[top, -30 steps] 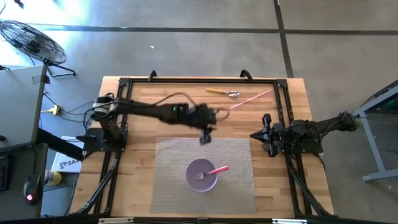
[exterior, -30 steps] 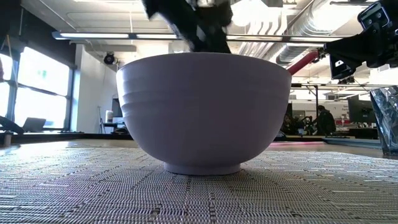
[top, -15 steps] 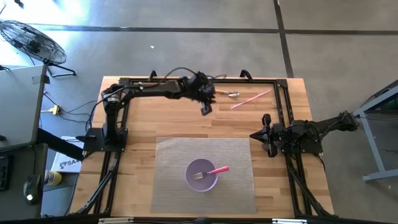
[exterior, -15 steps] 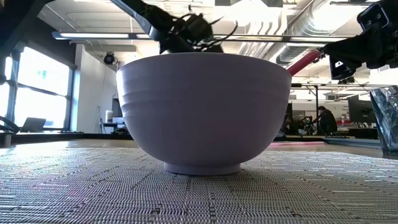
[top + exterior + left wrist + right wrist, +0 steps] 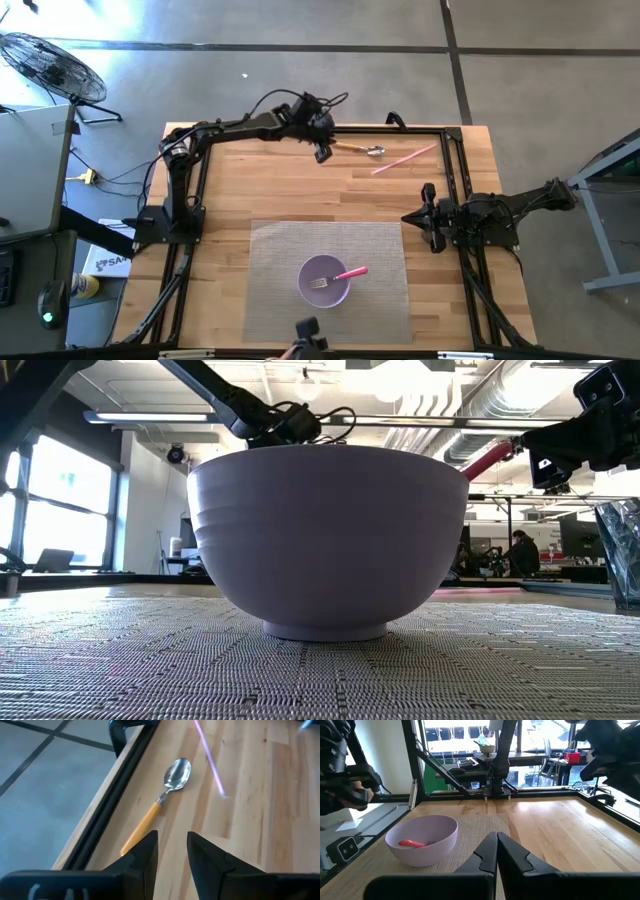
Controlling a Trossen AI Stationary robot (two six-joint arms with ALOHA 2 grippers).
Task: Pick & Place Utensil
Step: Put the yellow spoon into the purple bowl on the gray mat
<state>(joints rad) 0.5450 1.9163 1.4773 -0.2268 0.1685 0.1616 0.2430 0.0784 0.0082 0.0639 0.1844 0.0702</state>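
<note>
A spoon (image 5: 356, 149) with an orange handle and a metal bowl lies flat near the table's far edge, also in the left wrist view (image 5: 156, 809). My left gripper (image 5: 322, 152) (image 5: 172, 851) hovers open over the handle's free end, and I see no touch. A purple bowl (image 5: 324, 281) (image 5: 328, 540) stands on the grey mat, with a pink-handled fork (image 5: 340, 276) (image 5: 411, 843) lying in it, its handle over the rim. My right gripper (image 5: 408, 217) (image 5: 496, 847) waits shut, right of the mat.
A thin pink straw (image 5: 403, 160) (image 5: 210, 757) lies on the wood just right of the spoon. The black frame rail (image 5: 300, 129) runs along the far edge close behind the spoon. The grey woven mat (image 5: 270, 250) covers the table's middle and near part.
My left gripper has travelled from above the mat's far edge toward the table's far edge and now stands at the spoon's handle end. The fork and the bowl have stayed where they were.
</note>
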